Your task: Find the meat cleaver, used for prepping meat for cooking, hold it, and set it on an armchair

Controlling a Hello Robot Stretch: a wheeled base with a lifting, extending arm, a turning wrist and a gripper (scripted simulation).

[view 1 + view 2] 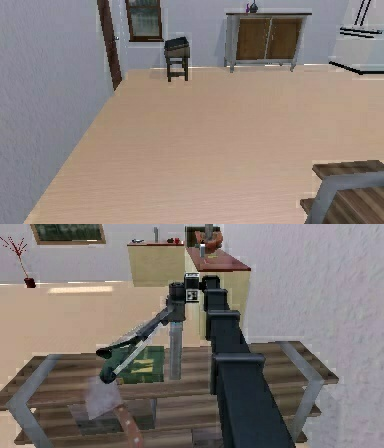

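— How far along are you?
— The finding looks done. A grey blade with a reddish-brown handle, the meat cleaver [100, 402] by its shape, shows right at the tip of my pincer [107, 364], low at the arm side view's left. The slatted wooden bench [290, 364] lies behind it, so I cannot tell whether I have hold of it; nor can I tell how wide the pincer stands.
— And what's left?
— By my judgement: making sure of the grip; lifting clear of the bench; driving off to an armchair; setting the cleaver on it. All of that is yet to do.
— The room?
— A pale wood floor [200, 130] runs ahead; at the far wall stand a dark door [108, 40], a small dark chair [177, 55] and a wooden sideboard [263, 38]. A green flat thing [145, 364] lies on the bench near my pincer.
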